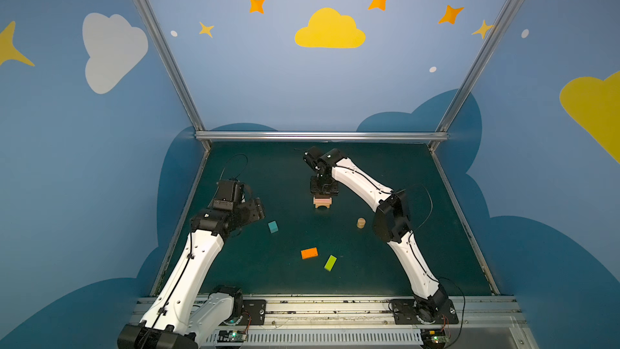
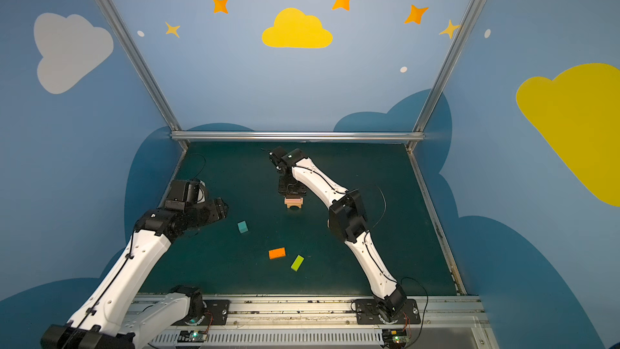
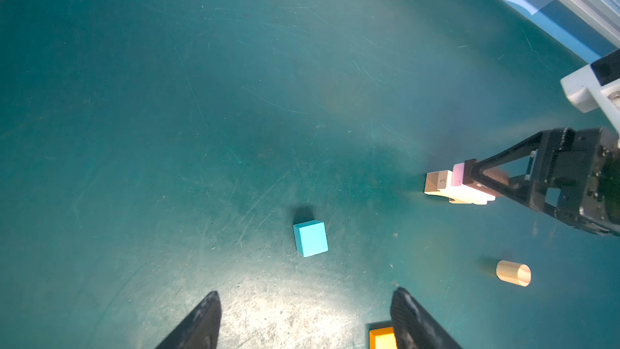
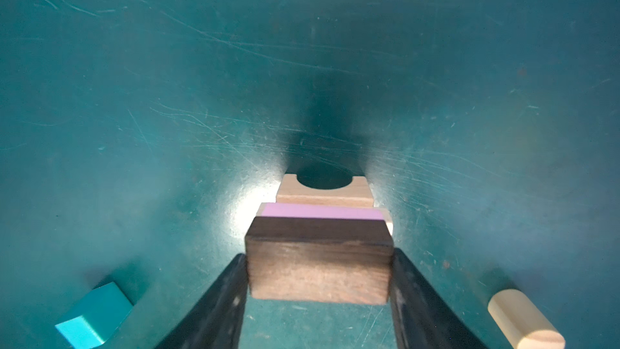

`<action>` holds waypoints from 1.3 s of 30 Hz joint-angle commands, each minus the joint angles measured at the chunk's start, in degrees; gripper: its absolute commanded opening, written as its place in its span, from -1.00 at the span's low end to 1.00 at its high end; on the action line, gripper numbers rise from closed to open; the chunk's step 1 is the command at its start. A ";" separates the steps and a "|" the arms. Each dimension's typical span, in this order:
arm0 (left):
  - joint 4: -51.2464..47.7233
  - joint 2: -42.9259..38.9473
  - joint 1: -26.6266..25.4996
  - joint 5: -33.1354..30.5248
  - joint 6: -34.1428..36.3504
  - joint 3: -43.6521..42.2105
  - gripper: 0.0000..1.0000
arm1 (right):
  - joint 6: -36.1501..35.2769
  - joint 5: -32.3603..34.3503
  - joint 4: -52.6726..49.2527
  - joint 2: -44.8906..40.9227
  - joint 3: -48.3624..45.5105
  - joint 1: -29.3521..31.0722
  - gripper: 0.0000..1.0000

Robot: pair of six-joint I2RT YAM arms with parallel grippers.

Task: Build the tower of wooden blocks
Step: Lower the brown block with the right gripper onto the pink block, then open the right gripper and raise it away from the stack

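right gripper [image 4: 319, 256] clasps dark brown brick [image 4: 318, 273] by its ends, above tan arch [image 4: 362, 193] | likely light, rigid, slick | left gripper [image 3: 306, 293] open

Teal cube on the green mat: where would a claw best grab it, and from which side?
Probably best from straight above, closing on two opposite side faces. The teal cube rests flat on the mat with space all round, and its flat parallel sides suit a pinch. It sits slightly turned, so the claw should turn to match. The open left claw is nearest.
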 commanded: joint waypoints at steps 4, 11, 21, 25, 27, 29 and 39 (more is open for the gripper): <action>0.07 -0.61 0.29 0.30 0.01 -0.48 0.59 | 0.40 0.79 -1.93 1.17 1.61 -0.20 0.29; 0.03 -0.61 0.23 0.39 -0.06 -0.47 0.59 | 0.40 0.16 -1.19 1.09 1.67 -0.20 0.35; 0.06 -0.72 0.30 0.38 -0.04 -0.54 0.58 | 0.40 -0.27 -0.98 0.60 1.59 -0.37 0.67; 0.07 -0.72 0.38 0.39 0.00 -0.51 0.59 | 0.24 -0.03 -0.74 -0.64 1.69 -0.41 0.74; 0.02 -0.70 0.36 0.39 -0.04 -0.57 0.59 | 0.18 0.00 -0.59 -1.52 1.67 -0.42 0.74; 0.07 -0.58 0.38 0.39 -0.03 -0.55 0.58 | 0.05 -0.05 -0.39 -2.68 1.62 -0.48 0.76; -0.13 0.46 0.91 0.95 -0.16 -0.32 0.59 | -1.79 -0.57 2.87 -12.59 -2.46 -0.50 0.77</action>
